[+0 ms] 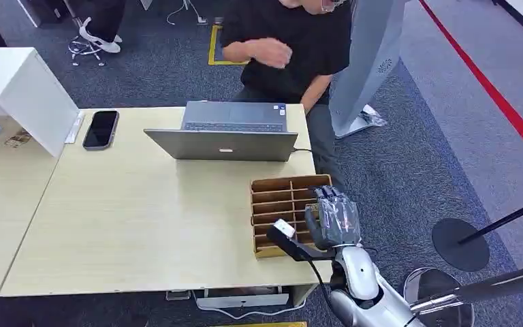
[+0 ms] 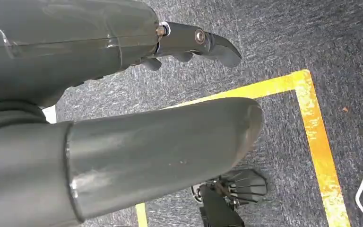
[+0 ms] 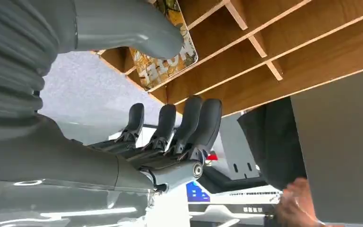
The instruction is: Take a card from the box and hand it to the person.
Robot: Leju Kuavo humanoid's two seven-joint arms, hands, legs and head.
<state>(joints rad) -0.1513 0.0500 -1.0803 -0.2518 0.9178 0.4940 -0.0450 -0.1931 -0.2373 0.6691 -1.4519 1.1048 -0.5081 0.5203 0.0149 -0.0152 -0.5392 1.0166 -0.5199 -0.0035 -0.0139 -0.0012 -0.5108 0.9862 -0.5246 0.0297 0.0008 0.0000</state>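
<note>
Card (image 3: 168, 64): flat, rounded corner, printed yellow-brown pattern with pale lettering. It stands in a slot of the box (image 1: 276, 204), the right hand's (image 1: 332, 216) thumb laid on it; whether the card is gripped, cannot tell. Box: brown board, thin dividers forming rows of slots, at the table's (image 1: 143, 225) 4 o'clock corner.

Left hand (image 2: 123, 113): smooth grey, fingers apart, holding nothing, over grey carpet with yellow tape.

Table: pale wood-grain. Black phone (image 1: 101, 129) at 11 o'clock, grey laptop (image 1: 226, 133) at 1 o'clock. Person (image 1: 293, 41) in black behind it.
</note>
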